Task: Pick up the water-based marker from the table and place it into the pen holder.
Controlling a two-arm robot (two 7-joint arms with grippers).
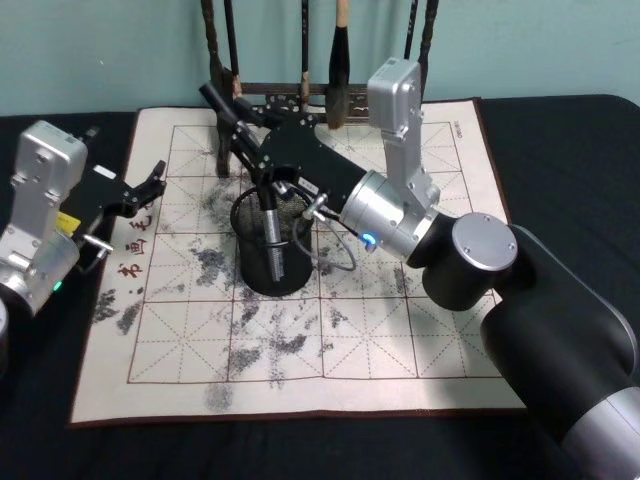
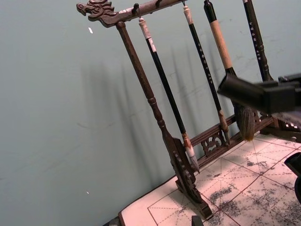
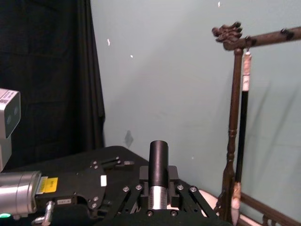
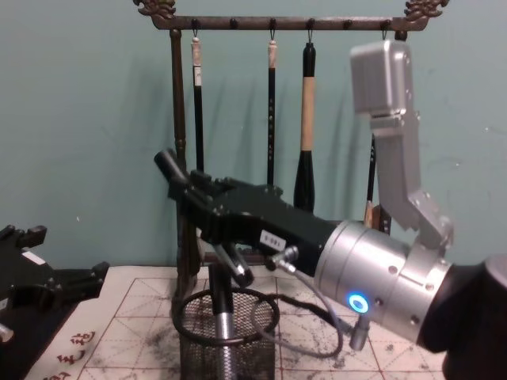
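Observation:
The black mesh pen holder [image 1: 270, 285] [image 4: 198, 348] stands on the ink-stained mat [image 1: 400, 340]. My right gripper [image 1: 250, 140] [image 4: 207, 218] [image 3: 158, 188] hovers just over its mouth, shut on the marker [image 3: 158, 162]. The marker has a black cap and a silver barrel and is held tilted. Its cap end [image 1: 215, 102] [image 4: 168, 165] [image 2: 244, 92] sticks up towards the rack, and its middle is hidden behind the fingers. My left gripper [image 1: 153, 190] [image 4: 63, 253] rests open at the mat's left edge.
A silver-and-black pen [image 1: 271, 232] [image 4: 224, 328] stands upright inside the holder, under the right gripper. The tall wooden brush rack [image 1: 300, 95] [image 4: 178, 119] [image 2: 141, 80] with hanging brushes stands close behind. A cable loop [image 1: 345, 262] hangs below the right wrist.

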